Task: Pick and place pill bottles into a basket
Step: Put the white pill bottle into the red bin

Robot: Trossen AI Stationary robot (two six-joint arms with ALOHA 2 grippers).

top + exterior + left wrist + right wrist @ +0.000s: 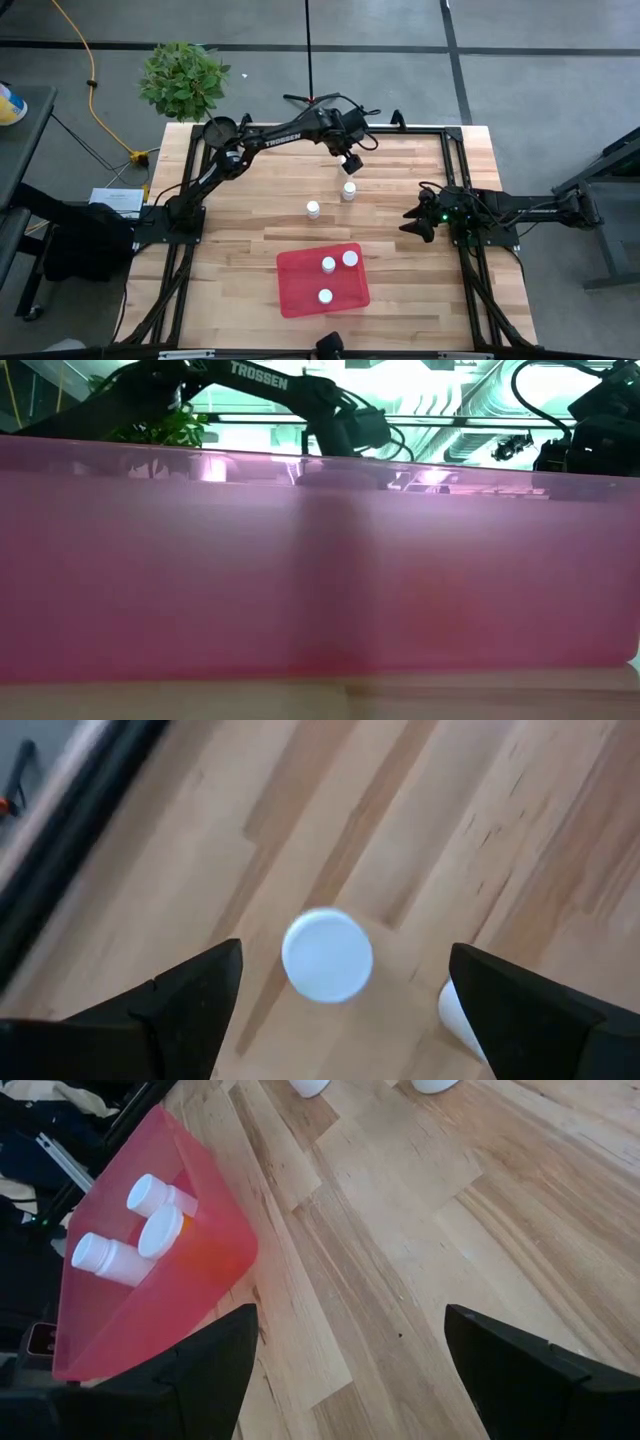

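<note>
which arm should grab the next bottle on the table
Left. The left gripper hangs open right above a pill bottle, which shows between its fingers. The right gripper waits open at the table's right side, farther from both loose bottles.

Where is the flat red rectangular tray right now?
In the high view, the red tray lies at the wooden table's near-centre edge, holding three white-capped bottles.

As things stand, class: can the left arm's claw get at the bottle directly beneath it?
Probably yes: the left claw hangs open above the pill bottle, whose cap sits between the fingers, with nothing in between.
</note>
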